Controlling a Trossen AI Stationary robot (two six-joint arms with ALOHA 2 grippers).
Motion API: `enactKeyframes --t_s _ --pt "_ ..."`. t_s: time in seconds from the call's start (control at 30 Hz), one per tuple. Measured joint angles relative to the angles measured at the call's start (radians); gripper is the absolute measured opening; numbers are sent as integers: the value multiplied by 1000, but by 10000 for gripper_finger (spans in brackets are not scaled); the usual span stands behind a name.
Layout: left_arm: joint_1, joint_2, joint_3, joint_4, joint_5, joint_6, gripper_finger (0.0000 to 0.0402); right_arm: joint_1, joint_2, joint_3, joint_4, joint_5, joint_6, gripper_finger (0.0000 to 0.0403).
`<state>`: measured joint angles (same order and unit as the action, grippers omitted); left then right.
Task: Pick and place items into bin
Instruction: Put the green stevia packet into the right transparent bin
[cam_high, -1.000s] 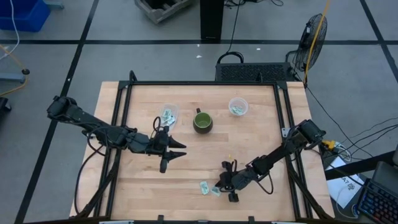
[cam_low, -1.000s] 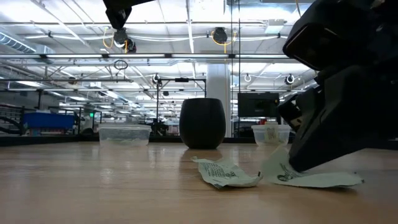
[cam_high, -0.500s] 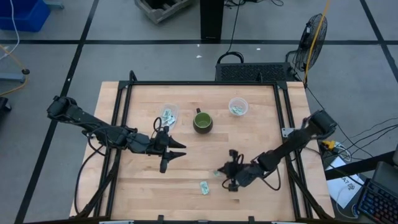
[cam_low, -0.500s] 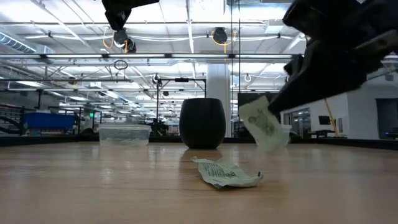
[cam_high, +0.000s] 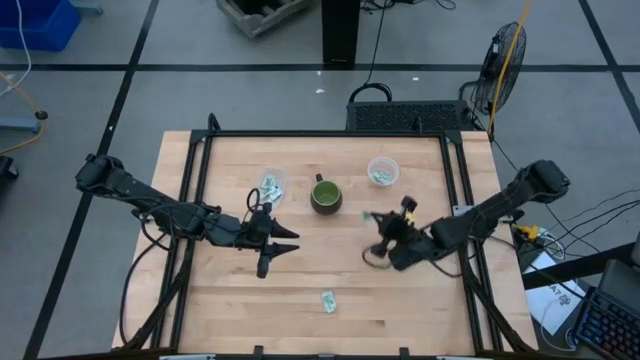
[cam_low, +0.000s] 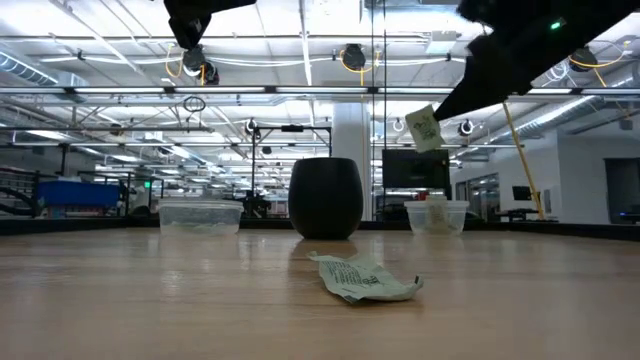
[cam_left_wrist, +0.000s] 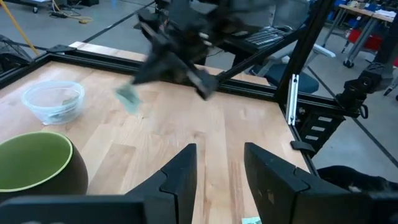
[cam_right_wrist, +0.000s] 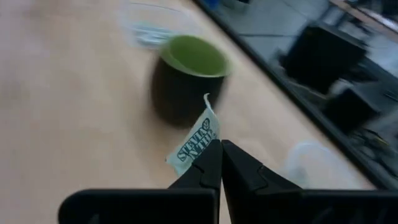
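Observation:
My right gripper (cam_high: 374, 217) is in the air right of the dark green mug (cam_high: 326, 196) and is shut on a pale green and white packet (cam_right_wrist: 198, 144), which shows high in the low view (cam_low: 424, 128). A second packet (cam_high: 327, 300) lies flat on the table near its near edge (cam_low: 362, 277). Two clear bins stand on the far half, one left of the mug (cam_high: 270, 183) and one right of it (cam_high: 383, 171), each with packets inside. My left gripper (cam_high: 283, 240) hovers open left of centre. My right gripper pinches the packet by its lower edge (cam_right_wrist: 205, 155) between the two fingertips (cam_right_wrist: 211, 163). The packet stands up beyond the fingertips, tilted and lifted clear of the table.
The mug (cam_right_wrist: 186, 78) stands between the two bins, close to my right gripper's path. Black frame rails (cam_high: 458, 200) run along the table's sides. Bare wood lies between the arms and along the near edge.
My right gripper, shut on one packet at the near edge, has lifted it clear and carried it up and toward the far edge, to beside the mug. The other packet has stayed on the table.

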<state>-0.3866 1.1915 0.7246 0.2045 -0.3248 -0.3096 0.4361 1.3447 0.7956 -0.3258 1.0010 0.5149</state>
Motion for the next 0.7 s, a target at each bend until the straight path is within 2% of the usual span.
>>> enactKeyframes --t_s 0.37,0.53,0.7 --pt "-1 67 1 3 9 -35 138 -369 -15 0 -131 -18 -15 0" --pt "-1 84 1 1 9 -54 138 -529 -15 0 -121 -148 -79 0" --pt "0 99 0 10 9 -78 138 -636 -6 -17 -67 -242 -151 0"
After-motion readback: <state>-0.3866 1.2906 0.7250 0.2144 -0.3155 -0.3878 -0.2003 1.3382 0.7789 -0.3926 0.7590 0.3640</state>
